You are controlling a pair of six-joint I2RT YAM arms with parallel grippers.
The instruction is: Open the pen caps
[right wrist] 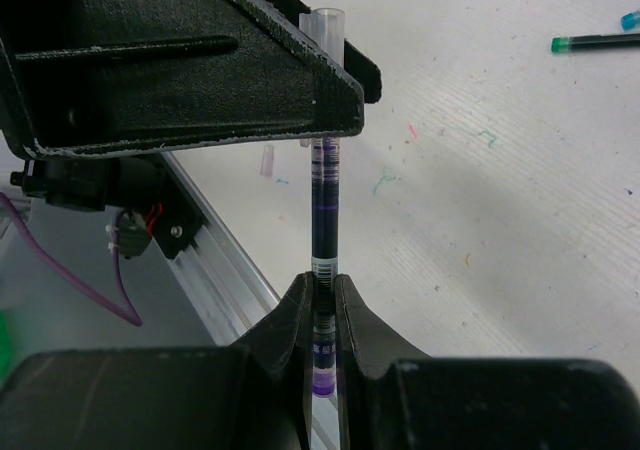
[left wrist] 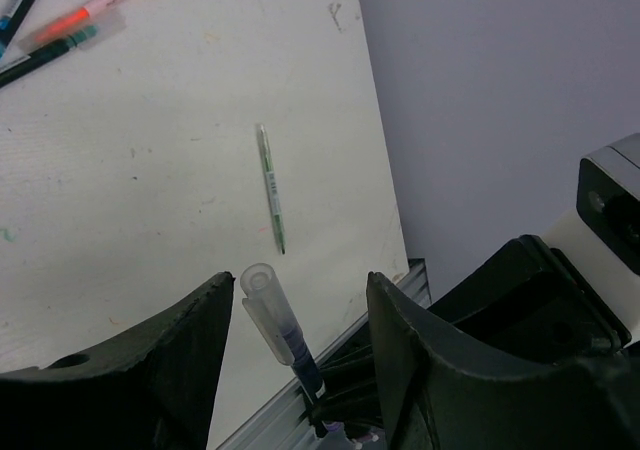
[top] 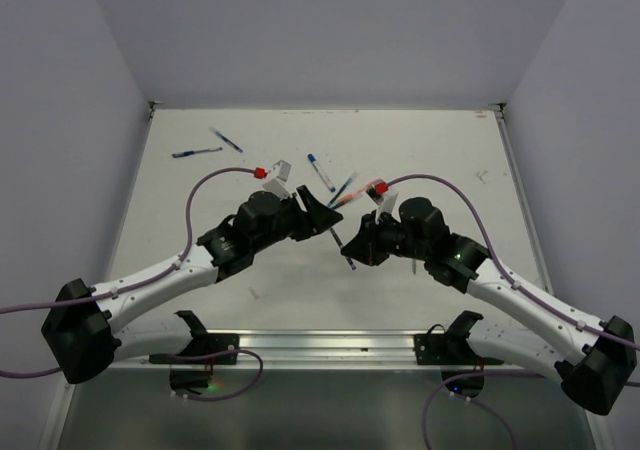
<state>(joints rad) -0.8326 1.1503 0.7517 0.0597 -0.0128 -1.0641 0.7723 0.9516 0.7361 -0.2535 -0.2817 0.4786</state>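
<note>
My right gripper is shut on the lower barrel of a purple pen and holds it above the table, pointing at the left gripper. The pen's translucent cap is still on and sits between the fingers of my left gripper, which is open; neither finger touches the cap. In the right wrist view the cap's tip shows past a left finger. In the top view the two grippers, left and right, meet mid-table with the pen between them.
Several loose pens lie on the far half of the table: blue ones and an orange-red one. A green pen lies right of the middle. The metal rail runs along the near edge.
</note>
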